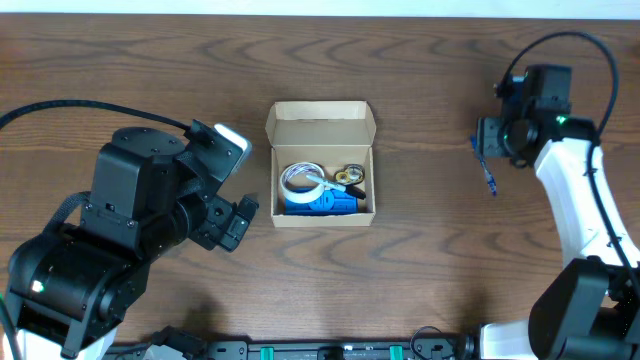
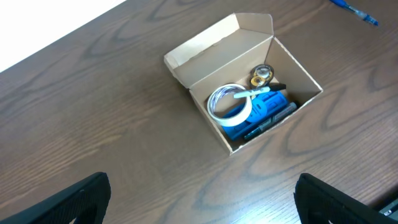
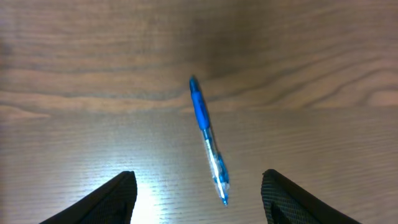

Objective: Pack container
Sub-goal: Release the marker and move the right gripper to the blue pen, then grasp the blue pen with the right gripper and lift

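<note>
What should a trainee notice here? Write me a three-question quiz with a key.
1. True or false: the blue pen already lies inside the cardboard box.
2. Which gripper is above the pen? A) left gripper B) right gripper
3. Fill in: inside the box, a white roll of ____ sits on a blue object.

Key:
1. False. The pen lies on the wooden table, to the side of the box, beside the right arm.
2. B. The right gripper has its jaws open with the pen between them in the wrist view; the left gripper, also open, looks at the box.
3. Tape: the roll of tape rests on the blue object.
</note>
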Available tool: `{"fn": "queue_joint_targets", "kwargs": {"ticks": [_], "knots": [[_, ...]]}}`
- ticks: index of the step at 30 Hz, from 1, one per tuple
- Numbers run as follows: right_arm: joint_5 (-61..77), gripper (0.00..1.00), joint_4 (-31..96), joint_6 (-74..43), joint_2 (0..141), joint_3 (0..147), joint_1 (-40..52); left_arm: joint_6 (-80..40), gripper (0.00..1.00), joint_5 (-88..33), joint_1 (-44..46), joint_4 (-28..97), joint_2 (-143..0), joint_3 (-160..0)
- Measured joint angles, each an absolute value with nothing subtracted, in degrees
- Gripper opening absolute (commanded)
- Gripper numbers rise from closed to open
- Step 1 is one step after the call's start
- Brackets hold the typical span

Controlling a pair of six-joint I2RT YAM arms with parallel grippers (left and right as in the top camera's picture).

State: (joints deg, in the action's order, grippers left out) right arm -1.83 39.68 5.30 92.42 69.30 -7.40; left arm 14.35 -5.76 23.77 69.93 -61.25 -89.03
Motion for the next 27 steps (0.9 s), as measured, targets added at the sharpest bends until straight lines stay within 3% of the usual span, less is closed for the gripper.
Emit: {"fn": "queue_joint_targets", "kwargs": {"ticks": [8, 27], "knots": [[-1.3, 0.67, 30.2, 4.6, 94.3, 61.1, -8.2, 14.3, 0.95, -5.8, 23.8, 69.9, -61.3, -89.0], [1.2, 0.56, 24.3, 4.9, 105.3, 60.5, -11.9, 14.3, 0.95, -5.8, 23.8, 69.9, -61.3, -89.0]]}}
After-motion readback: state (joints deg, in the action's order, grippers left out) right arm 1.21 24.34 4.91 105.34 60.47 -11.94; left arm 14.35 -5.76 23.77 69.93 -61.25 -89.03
